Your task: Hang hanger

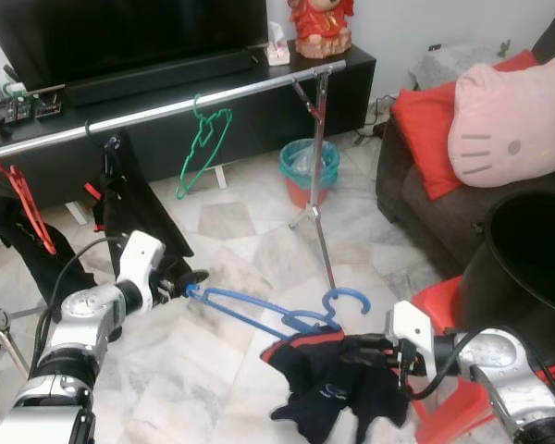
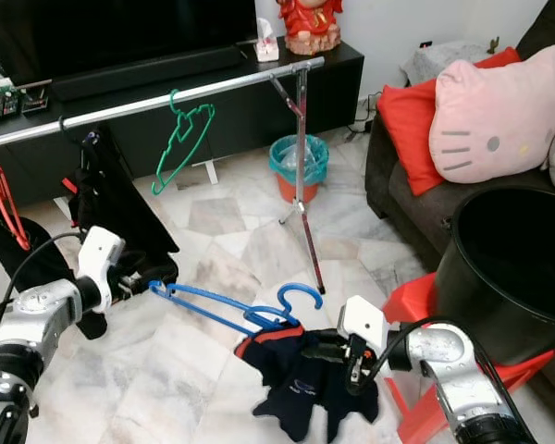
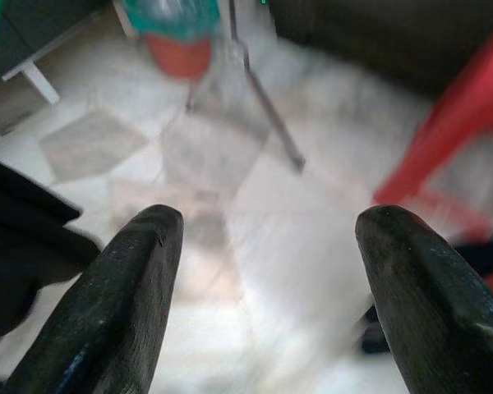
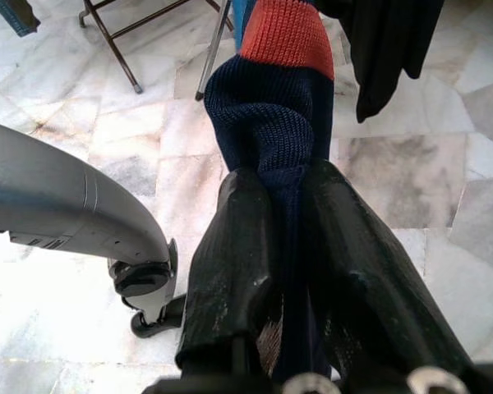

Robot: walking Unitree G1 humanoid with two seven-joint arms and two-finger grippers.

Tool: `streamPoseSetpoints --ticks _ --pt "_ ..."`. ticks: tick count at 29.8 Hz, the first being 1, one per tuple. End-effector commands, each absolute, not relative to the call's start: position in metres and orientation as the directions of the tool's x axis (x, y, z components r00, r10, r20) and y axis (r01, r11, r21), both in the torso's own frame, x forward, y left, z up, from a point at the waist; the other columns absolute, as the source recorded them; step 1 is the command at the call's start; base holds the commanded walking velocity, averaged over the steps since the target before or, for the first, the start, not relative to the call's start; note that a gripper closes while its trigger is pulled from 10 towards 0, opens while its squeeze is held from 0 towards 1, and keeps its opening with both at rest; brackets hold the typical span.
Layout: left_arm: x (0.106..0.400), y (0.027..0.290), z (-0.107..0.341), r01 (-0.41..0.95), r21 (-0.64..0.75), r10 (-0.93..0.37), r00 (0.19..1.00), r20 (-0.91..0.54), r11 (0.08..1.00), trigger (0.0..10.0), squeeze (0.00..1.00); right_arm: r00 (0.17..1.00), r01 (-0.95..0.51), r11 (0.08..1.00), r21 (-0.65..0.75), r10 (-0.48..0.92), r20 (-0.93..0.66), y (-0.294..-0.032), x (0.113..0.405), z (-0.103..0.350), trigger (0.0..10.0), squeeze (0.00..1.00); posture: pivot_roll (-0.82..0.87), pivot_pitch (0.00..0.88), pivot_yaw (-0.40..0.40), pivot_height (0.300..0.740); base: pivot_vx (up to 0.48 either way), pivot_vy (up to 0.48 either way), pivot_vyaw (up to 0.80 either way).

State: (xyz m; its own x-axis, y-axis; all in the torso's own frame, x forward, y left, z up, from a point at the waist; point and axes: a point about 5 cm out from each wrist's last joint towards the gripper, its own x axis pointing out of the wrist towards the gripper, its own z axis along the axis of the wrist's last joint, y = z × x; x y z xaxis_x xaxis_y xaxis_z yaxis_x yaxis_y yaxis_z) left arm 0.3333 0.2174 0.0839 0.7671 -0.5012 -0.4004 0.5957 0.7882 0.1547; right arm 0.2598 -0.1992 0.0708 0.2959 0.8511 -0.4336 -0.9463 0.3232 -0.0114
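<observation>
Two jaws: right gripper (image 4: 283, 246) pinches the navy garment (image 1: 338, 384) (half-hiding blue hanger (image 1: 259, 314)); left gripper (image 3: 267, 304) spread.

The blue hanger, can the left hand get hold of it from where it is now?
Probably yes: the left hand is open right at the end of the blue hanger, with nothing between them.

marble floor (image 1: 231, 370); teal bin (image 1: 309, 169)
</observation>
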Motion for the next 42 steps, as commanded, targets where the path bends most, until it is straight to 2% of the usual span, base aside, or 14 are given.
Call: streamPoseSetpoints --ticks 1,4,12,17,19,20,22,23,24,26,28,32,34,42 --pt "0.325 0.193 0.065 0.701 0.163 -0.567 0.672 -0.476 0.694 10.0 0.00 0.270 -0.963 0.255 -0.089 0.904 -0.331 -0.174 0.270 0.090 10.0 0.00 0.01 0.046 0.098 0.740 0.000 0.000 0.00" --pt "0.318 0.191 0.055 0.748 0.206 -0.564 0.624 -0.540 0.631 10.0 0.00 0.264 -0.965 0.249 -0.087 0.904 -0.337 -0.177 0.270 0.092 10.0 0.00 0.01 0.051 0.100 0.740 0.000 0.000 0.00" --pt "0.307 0.197 0.036 0.796 0.283 -0.482 0.563 -0.672 0.535 10.0 0.00 0.261 -0.965 0.246 -0.088 0.902 -0.344 -0.180 0.270 0.093 10.0 0.00 0.01 0.061 0.099 0.740 0.000 0.000 0.00" --pt "0.304 0.202 0.029 0.785 0.363 -0.402 0.583 -0.706 0.501 10.0 0.00 0.260 -0.966 0.244 -0.090 0.902 -0.344 -0.180 0.271 0.094 10.0 0.00 0.02 0.065 0.098 0.740 0.000 0.000 0.00" --pt "0.308 0.202 0.032 0.740 0.400 -0.384 0.640 -0.665 0.541 10.0 0.00 0.251 -0.968 0.235 -0.088 0.903 -0.347 -0.179 0.271 0.093 10.0 0.00 0.02 0.065 0.098 0.740 0.000 0.000 0.00" --pt "0.308 0.202 0.032 0.740 0.400 -0.384 0.640 -0.665 0.541 10.0 0.00 0.251 -0.968 0.235 -0.088 0.903 -0.347 -0.179 0.271 0.093 10.0 0.00 0.02 0.065 0.098 0.740 0.000 0.000 0.00" --pt "0.314 0.202 0.038 0.677 0.378 -0.381 0.695 -0.610 0.631 10.0 0.00 0.247 -0.969 0.232 -0.087 0.905 -0.346 -0.178 0.270 0.093 10.0 0.00 0.02 0.065 0.098 0.740 0.000 0.000 0.00" --pt "0.314 0.202 0.038 0.677 0.378 -0.381 0.695 -0.610 0.631 10.0 0.00 0.247 -0.969 0.232 -0.087 0.905 -0.346 -0.178 0.270 0.093 10.0 0.00 0.02 0.065 0.098 0.740 0.000 0.000 0.00" --pt "0.320 0.203 0.045 0.611 0.338 -0.374 0.744 -0.554 0.716 10.0 0.00 0.248 -0.969 0.232 -0.087 0.905 -0.345 -0.178 0.270 0.093 10.0 0.00 0.02 0.068 0.102 0.740 0.000 0.000 0.00" --pt "0.330 0.207 0.059 0.509 0.243 -0.370 0.814 -0.447 0.826 10.0 0.00 0.247 -0.969 0.232 -0.084 0.906 -0.343 -0.177 0.270 0.092 10.0 0.00 0.02 0.070 0.107 0.740 0.000 0.000 0.00" --pt "0.336 0.209 0.070 0.465 0.166 -0.381 0.846 -0.374 0.870 10.0 0.00 0.243 -0.970 0.229 -0.081 0.908 -0.341 -0.175 0.269 0.091 10.0 0.00 0.03 0.068 0.110 0.740 0.000 0.000 0.00" --pt "0.339 0.210 0.076 0.458 0.109 -0.402 0.853 -0.333 0.882 10.0 0.00 0.240 -0.971 0.227 -0.079 0.909 -0.340 -0.174 0.268 0.091 10.0 0.00 0.03 0.069 0.114 0.740 0.000 0.000 0.00" --pt "0.342 0.209 0.085 0.474 0.026 -0.450 0.850 -0.275 0.880 10.0 0.00 0.237 -0.972 0.225 -0.075 0.911 -0.338 -0.172 0.267 0.089 10.0 0.00 0.03 0.066 0.122 0.740 0.000 0.000 0.00" --pt "0.341 0.205 0.089 0.526 -0.028 -0.517 0.822 -0.241 0.850 10.0 0.00 0.235 -0.972 0.223 -0.074 0.911 -0.338 -0.171 0.266 0.087 10.0 0.00 0.03 0.060 0.127 0.740 0.000 0.000 0.00"
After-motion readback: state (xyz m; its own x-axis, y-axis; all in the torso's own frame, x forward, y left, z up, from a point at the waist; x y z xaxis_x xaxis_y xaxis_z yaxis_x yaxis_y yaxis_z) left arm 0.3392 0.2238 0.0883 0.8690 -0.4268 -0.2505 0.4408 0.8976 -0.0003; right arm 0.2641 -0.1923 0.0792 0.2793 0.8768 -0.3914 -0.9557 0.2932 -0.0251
